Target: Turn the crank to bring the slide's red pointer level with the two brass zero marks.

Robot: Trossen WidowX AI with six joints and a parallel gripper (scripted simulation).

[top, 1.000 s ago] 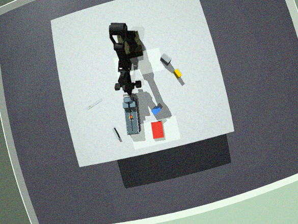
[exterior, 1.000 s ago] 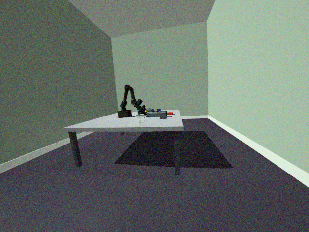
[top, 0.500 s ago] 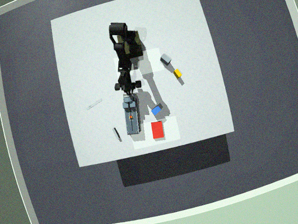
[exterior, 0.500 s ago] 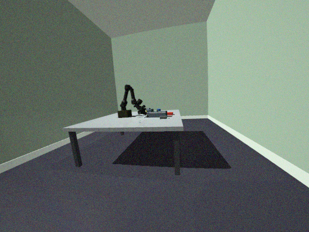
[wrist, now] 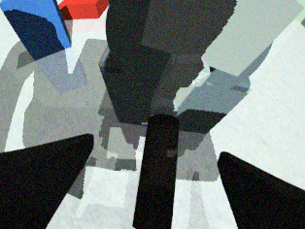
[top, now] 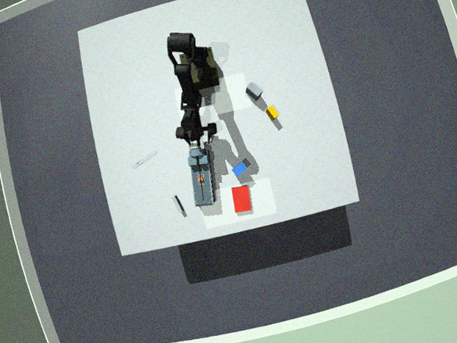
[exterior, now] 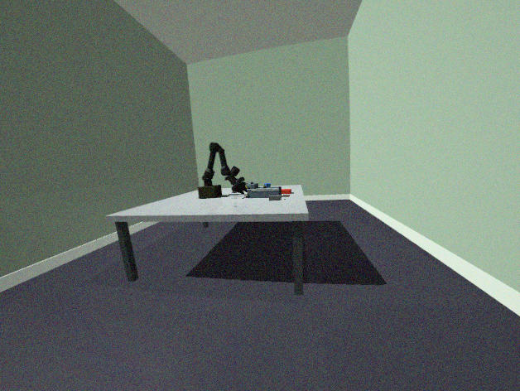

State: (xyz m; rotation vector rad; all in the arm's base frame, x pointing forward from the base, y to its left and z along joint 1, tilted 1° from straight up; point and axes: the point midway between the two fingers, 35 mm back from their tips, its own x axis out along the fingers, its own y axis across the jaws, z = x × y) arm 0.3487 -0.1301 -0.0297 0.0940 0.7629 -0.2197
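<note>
The grey-blue machine [top: 207, 191] [exterior: 263, 193] stands on the table, its long slide slot running away from the arm. The small red pointer [top: 200, 179] shows beside orange-yellow brass marks near the middle of the slot; it is too small to tell whether they are exactly level. My gripper [top: 195, 143] [wrist: 156, 150] is open at the machine's near end. In the wrist view its two black fingers stand well apart, one on each side of the dark crank handle [wrist: 160, 184], with gaps on both sides. The crank's arm is mostly hidden.
A blue block [top: 239, 168] [wrist: 54, 20] and a red block [top: 241, 199] [wrist: 86, 9] are to the machine's right. A grey block [top: 254, 90] and a yellow block [top: 272, 112] lie farther off. A dark strip [top: 179, 205] and a pale strip [top: 145, 159] lie to the left.
</note>
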